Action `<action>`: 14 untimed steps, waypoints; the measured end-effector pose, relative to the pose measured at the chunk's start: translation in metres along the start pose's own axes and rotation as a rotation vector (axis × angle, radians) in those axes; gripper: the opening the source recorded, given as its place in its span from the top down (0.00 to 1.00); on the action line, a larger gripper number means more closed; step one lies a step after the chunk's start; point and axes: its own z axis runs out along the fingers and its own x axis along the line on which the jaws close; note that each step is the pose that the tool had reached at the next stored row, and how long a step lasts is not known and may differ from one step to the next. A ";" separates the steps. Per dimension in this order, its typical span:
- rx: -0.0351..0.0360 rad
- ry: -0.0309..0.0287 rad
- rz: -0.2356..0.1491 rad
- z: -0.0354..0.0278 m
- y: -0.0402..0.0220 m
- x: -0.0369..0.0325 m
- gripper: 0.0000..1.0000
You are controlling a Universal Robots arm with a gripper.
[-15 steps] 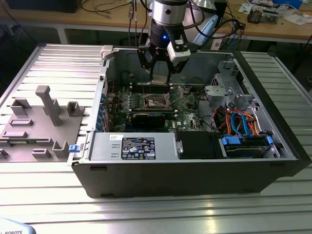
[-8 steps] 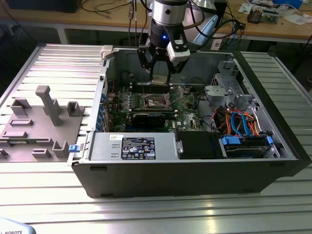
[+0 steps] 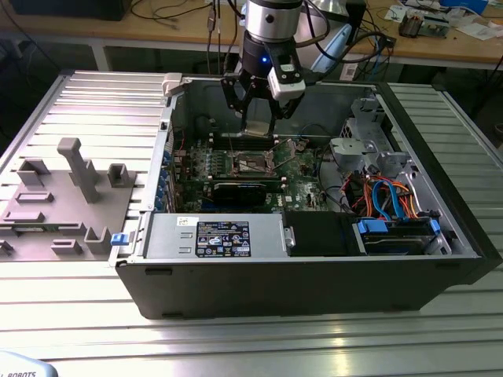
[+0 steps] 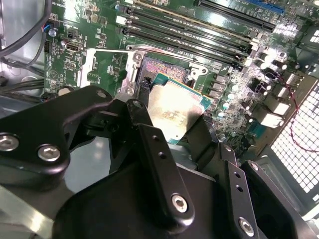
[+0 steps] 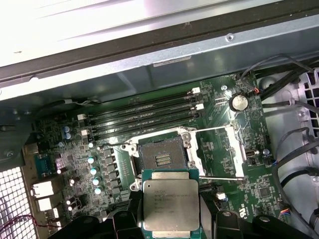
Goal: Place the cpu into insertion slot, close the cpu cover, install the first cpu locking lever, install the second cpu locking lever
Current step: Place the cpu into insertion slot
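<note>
My gripper hangs inside the open computer case, shut on the cpu, a flat square chip with a dull silver top and green edge. In both wrist views the chip sits between the black fingers, level and a little above the board. The insertion slot is a dark square recess with a silvery rim, uncovered, just beyond the chip's edge. The cpu cover lies swung open beside the slot. Thin wire levers stand free along the cover's sides. The cpu overlaps part of the slot.
Long memory slots run beside the socket. A black expansion card, the power supply and a drive cage with coloured cables crowd the case. A grey fixture block lies on the exterior view's left.
</note>
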 end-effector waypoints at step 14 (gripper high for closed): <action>-0.0005 0.0002 0.023 0.0000 0.0000 0.0000 0.46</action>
